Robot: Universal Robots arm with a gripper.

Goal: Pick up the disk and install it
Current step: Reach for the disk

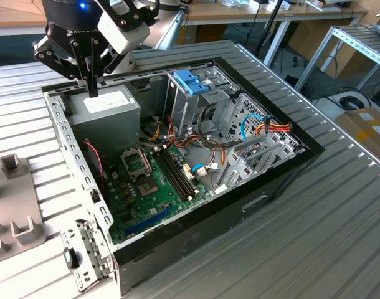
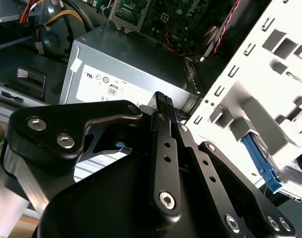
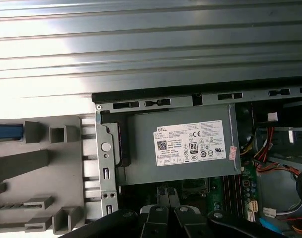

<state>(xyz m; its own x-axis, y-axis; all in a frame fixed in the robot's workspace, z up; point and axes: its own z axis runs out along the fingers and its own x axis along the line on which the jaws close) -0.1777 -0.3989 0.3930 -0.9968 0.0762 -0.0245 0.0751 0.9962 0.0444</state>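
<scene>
Open computer case (image 1: 196, 232) flat on a ribbed metal table (image 1: 330, 240), lid off, insides bare. Inside the case, in the corner under the arm: a grey power box (image 1: 106, 107) with a white label. Toward the middle of the case: a green circuit board (image 1: 146, 193). Further along inside the case: a metal cage topped with a blue handle (image 1: 190, 81), and beside it a tangle of coloured cables (image 1: 271, 128).

Gripper (image 1: 92, 89) hanging straight down over the case, tips just above the top face of the power box. Touching it or a little clear of it: cannot tell. Jaws drawn together with nothing between them. In the second wrist view, black fingers (image 2: 162, 104) side by side above the white label.

Disk (image 2: 284, 174) outside the case, just beyond its pale perforated side wall (image 2: 250, 99). Silver-grey body with a light blue edge, partly cut off by the picture's border. In the first wrist view, a blue strip (image 3: 6, 132), by its look the edge of the same disk, sitting on a grey slotted holder (image 3: 42, 163) lying against the outside of that same case wall. Disk well apart from the gripper and not touched by it. Same grey holder beside the case in the exterior view (image 1: 15, 199), on the table.
</scene>
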